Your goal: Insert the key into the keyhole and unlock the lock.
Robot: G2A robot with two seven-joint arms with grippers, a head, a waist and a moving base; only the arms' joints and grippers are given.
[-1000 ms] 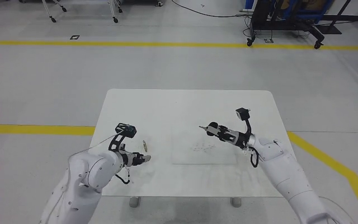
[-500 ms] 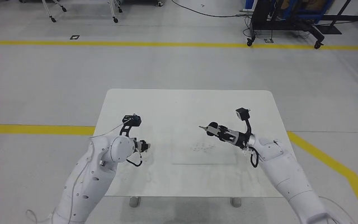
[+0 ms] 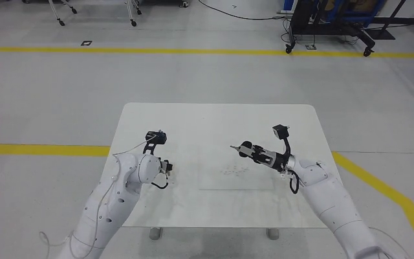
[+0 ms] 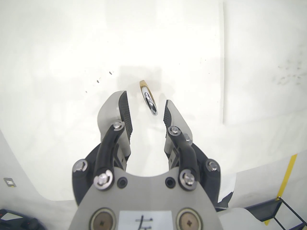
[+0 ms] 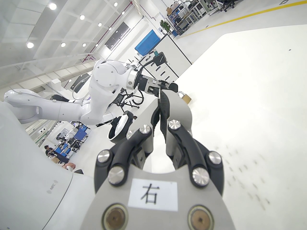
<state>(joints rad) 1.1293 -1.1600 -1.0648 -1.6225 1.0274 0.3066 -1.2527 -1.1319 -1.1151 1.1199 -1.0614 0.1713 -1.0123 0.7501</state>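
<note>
A small brass padlock [image 4: 149,98] with a silver shackle lies on the white table [image 3: 213,123]. My left gripper [image 4: 145,97] hangs just above it, open, one finger on either side and neither touching. From the right wrist view the padlock [image 5: 185,97] sits just beyond the left gripper [image 5: 168,86]. My right gripper [image 3: 242,149] is held above the table's middle right, shut on the key [image 3: 233,147], whose thin silver tip points toward the left arm. In the right wrist view its fingers [image 5: 165,106] are pressed together and hide most of the key.
A faint rectangular sheet [image 3: 259,178] lies flat on the table's middle, with dark specks [image 3: 236,170] on it. The table's front edge [image 3: 213,225] runs beneath both arms. A black cart [image 3: 330,26] stands on the floor far behind the table.
The left arm swung inward and forward, bringing its open gripper over the padlock, which now sits between the fingers. The right arm and key stayed still.
</note>
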